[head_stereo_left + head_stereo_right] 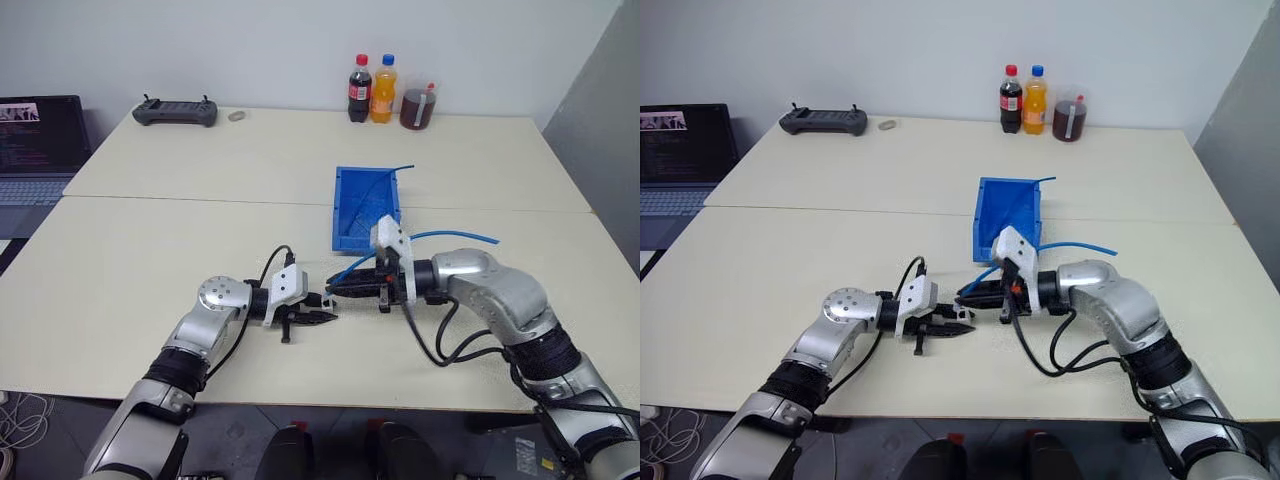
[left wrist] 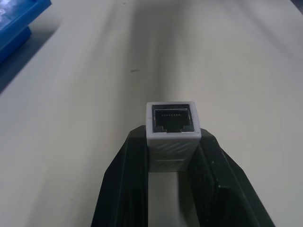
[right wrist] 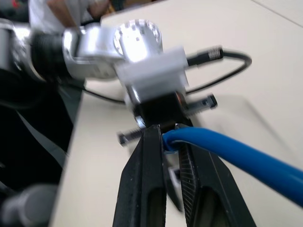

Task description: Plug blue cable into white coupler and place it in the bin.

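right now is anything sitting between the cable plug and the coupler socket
Nothing visible does. The left gripper holds the white coupler with its dark socket open and unblocked, and the right gripper pinches the blue cable just beside it over bare table.

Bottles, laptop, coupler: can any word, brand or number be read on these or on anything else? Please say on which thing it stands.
No text can be read.
Cola bottle: red label, print too small.
Orange bottle: label print too small.
Laptop: lines on the screen, too small and blurred.
Coupler: no marking, only a ribbed pattern on its side.
Bin: no marking seen.
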You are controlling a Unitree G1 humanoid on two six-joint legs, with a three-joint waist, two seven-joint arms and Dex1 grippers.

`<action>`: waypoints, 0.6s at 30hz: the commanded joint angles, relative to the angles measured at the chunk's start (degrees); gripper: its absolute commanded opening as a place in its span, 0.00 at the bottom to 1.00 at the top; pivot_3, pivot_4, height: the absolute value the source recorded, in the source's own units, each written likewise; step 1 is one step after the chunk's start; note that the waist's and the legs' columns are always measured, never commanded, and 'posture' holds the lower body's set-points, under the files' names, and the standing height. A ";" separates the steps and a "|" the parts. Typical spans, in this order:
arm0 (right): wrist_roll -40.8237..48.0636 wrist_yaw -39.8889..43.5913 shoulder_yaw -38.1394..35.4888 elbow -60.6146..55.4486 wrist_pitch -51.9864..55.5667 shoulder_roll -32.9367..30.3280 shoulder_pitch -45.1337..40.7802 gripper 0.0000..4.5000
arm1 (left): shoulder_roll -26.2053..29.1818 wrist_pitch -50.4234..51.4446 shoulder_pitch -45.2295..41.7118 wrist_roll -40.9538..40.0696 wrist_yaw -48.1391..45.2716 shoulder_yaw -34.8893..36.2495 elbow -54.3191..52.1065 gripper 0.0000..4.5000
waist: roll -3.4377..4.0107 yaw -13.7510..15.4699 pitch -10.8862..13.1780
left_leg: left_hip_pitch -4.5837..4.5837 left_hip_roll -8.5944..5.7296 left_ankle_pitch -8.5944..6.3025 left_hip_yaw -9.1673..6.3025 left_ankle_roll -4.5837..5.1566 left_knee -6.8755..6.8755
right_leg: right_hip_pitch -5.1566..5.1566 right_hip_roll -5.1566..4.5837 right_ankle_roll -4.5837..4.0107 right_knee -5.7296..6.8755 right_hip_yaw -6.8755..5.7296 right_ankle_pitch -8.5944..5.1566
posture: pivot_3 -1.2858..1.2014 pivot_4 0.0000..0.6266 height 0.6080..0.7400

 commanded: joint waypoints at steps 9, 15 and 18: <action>-9.68 3.43 2.01 5.88 -11.40 2.54 0.25 0.02 | -0.18 1.87 0.91 -0.37 -3.58 0.50 -1.70 0.18 | 0.00 0.00 -0.01 | 0.02 0.02 0.00 -0.04 0.00 0.03 | 0.01 0.00 0.00 0.06 -0.02 0.00 | 0.52 0.24 1.00; -11.48 6.33 2.49 6.62 -11.48 1.73 -0.63 0.02 | -0.39 2.62 0.86 -0.26 -3.13 0.83 -2.03 0.18 | 0.01 0.01 -0.01 | 0.06 0.02 0.00 -0.04 0.00 0.04 | 0.03 0.00 -0.01 0.09 -0.02 0.00 | 0.52 0.24 1.00; -11.97 8.09 3.24 6.46 -10.80 1.41 -0.97 0.02 | -0.48 2.75 0.97 -0.20 -2.85 0.89 -2.15 0.18 | 0.02 0.01 -0.02 | 0.08 0.02 0.00 -0.03 0.00 0.04 | 0.04 -0.01 -0.01 0.08 -0.02 0.00 | 0.52 0.24 1.00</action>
